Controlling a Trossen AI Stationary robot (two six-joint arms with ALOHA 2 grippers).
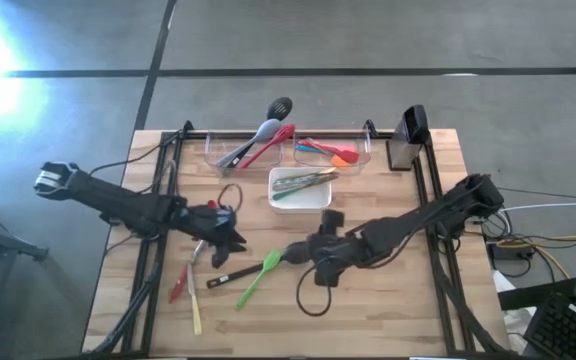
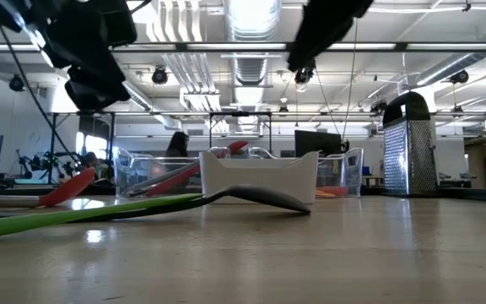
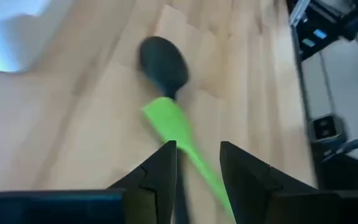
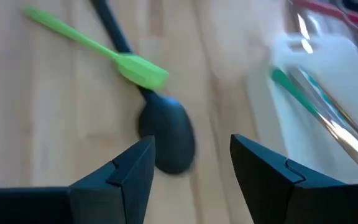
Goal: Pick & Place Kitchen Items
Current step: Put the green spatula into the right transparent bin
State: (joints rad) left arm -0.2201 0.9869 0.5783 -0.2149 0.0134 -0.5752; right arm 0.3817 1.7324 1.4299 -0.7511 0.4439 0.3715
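A black spoon lies on the wooden table, with its bowl down. A green spatula lies beside it, and its blade rests across the spoon's neck. My right gripper hangs open well above the spoon's bowl and touches nothing. My left gripper hovers open over the two handles, to the left of the spoon's bowl, and holds nothing. A red utensil and a yellow one lie near the table's left front.
Two clear bins at the far edge hold several utensils. In front of them a white square dish holds tongs and a green utensil. A box grater stands at the far right. Bare table shows at the front right.
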